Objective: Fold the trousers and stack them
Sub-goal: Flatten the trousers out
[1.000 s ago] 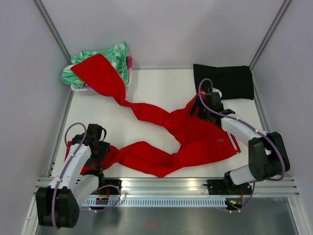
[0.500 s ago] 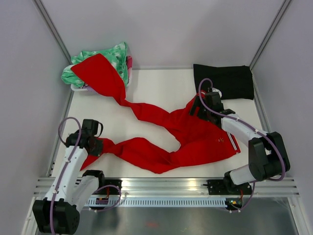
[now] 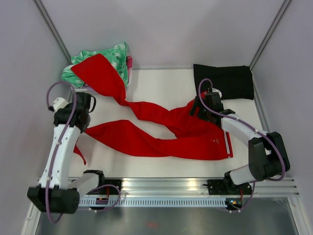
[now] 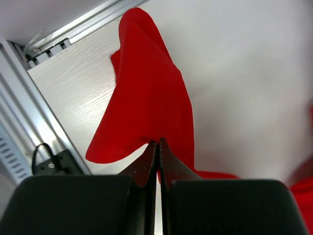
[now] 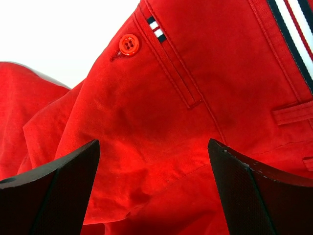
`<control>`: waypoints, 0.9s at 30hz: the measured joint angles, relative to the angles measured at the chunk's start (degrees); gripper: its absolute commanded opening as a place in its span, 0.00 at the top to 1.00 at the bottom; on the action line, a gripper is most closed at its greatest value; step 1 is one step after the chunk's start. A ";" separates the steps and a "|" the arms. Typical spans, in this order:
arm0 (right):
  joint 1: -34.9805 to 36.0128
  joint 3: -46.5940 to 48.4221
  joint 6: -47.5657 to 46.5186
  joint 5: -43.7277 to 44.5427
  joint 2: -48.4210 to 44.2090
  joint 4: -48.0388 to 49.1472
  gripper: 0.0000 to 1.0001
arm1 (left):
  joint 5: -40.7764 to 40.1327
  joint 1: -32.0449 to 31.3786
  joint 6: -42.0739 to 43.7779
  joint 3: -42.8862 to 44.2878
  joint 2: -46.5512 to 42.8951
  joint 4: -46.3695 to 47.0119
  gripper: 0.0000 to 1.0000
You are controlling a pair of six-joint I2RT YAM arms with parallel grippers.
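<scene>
The red trousers (image 3: pixel 195 137) lie spread across the table, the striped waistband (image 3: pixel 229 145) at the right. One leg runs back-left onto the green-and-white garment (image 3: pixel 116 56). The other leg stretches left to my left gripper (image 3: pixel 81 119), which is shut on the leg's end and holds it above the table. In the left wrist view the red cloth (image 4: pixel 151 93) hangs pinched at the tips of the left gripper (image 4: pixel 157 143). My right gripper (image 3: pixel 197 108) stands open just over the seat of the trousers. In its own view the right gripper (image 5: pixel 154 147) frames red fabric (image 5: pixel 161 93) near a button (image 5: pixel 129 44).
A black folded cloth (image 3: pixel 224 81) lies at the back right. The green-and-white garment sits heaped in a small bin at the back left corner. A metal rail (image 3: pixel 166 184) runs along the near edge, and grey walls close in both sides.
My left gripper shut on the near leg's end, then rose and moved away from the near edge, drawing that leg out straighter. The right arm has not moved.
</scene>
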 measured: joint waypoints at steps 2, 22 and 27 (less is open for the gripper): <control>0.00 0.00 -0.17 0.26 0.00 -0.31 0.02 | 1.27 0.00 3.91 -1.03 6.16 2.03 0.92; 4.22 -0.02 -5.73 -3.74 -3.72 -1.55 0.02 | 15.72 0.39 5.90 -17.57 10.69 16.76 0.00; 4.33 0.11 -6.51 -5.07 -1.27 -1.81 0.02 | 20.76 4.39 0.15 -27.96 -8.33 21.27 0.00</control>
